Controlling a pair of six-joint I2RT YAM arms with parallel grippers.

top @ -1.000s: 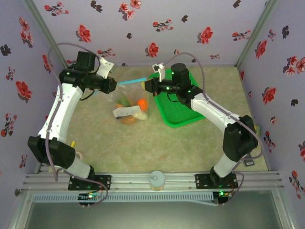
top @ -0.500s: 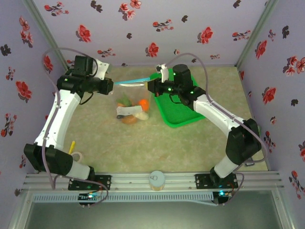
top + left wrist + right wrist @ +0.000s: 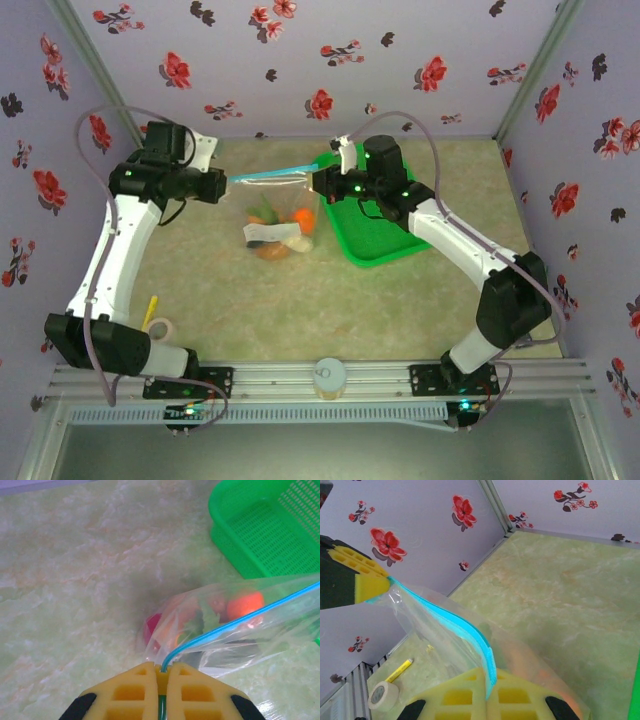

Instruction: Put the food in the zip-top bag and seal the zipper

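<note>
The zip-top bag hangs clear of the table between my two grippers, with its light-blue zipper stretched nearly straight. My left gripper is shut on the zipper's left end. At the other end, the right gripper is shut on the strip. The food sits in the bag's bottom: an orange, a red tomato and green leaves show through the plastic. From the right wrist, the left gripper's yellow fingers appear at the strip's far end.
The green basket stands right of the bag, under the right arm; its corner is close to the bag. A tape roll and a yellow pen lie near the left arm's base. The walls stand close behind.
The left gripper has drawn leftward and the right one slightly rightward, pulling the zipper straighter between them. The bag with the food has stayed in place.
</note>
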